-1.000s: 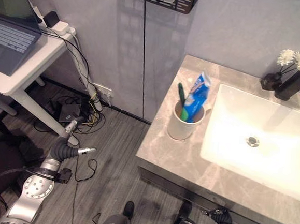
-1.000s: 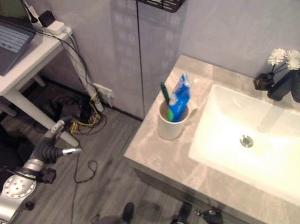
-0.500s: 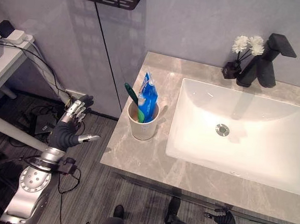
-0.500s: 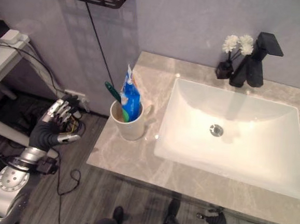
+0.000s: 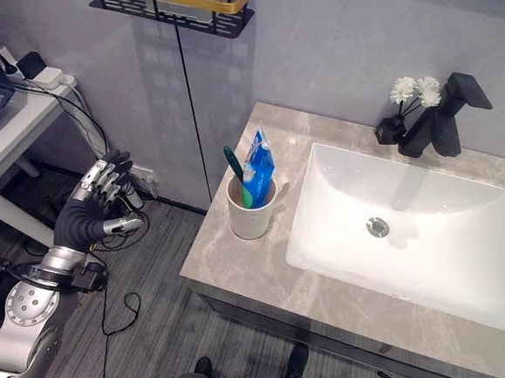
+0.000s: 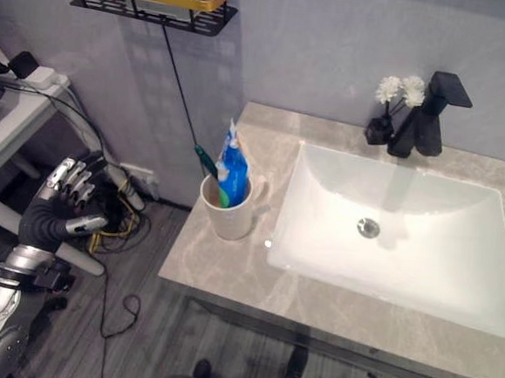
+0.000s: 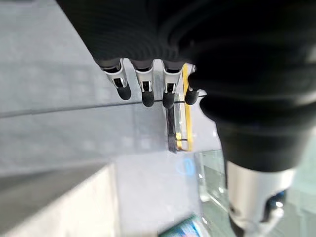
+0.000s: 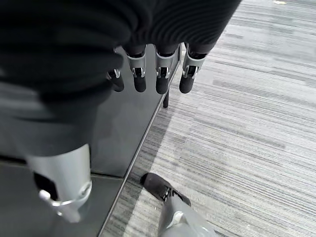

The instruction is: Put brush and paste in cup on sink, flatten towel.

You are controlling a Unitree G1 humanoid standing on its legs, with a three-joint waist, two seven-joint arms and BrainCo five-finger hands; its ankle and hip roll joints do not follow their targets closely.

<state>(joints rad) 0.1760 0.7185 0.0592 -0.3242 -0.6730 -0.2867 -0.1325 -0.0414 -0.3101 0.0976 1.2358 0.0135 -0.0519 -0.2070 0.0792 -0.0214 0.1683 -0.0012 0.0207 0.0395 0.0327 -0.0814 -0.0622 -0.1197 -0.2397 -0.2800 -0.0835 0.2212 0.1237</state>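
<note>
Cup: your white cup [image 5: 251, 215] stands on the bench [image 5: 229, 266], just beside the sink [image 5: 407, 227].
Brush and paste: you see the green brush [image 5: 235, 174] and blue paste [image 5: 261, 162] upright inside the cup.
Left robot hand [image 5: 88, 215]: raised off to the bench's left, fingers relaxed, holding nothing.
Right robot hand [image 8: 148, 74]: over the floor [image 8: 247, 123], fingers relaxed, holding nothing.

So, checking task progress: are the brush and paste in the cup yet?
In. The green toothbrush and blue toothpaste tube stand upright in the white cup on the counter.
</note>
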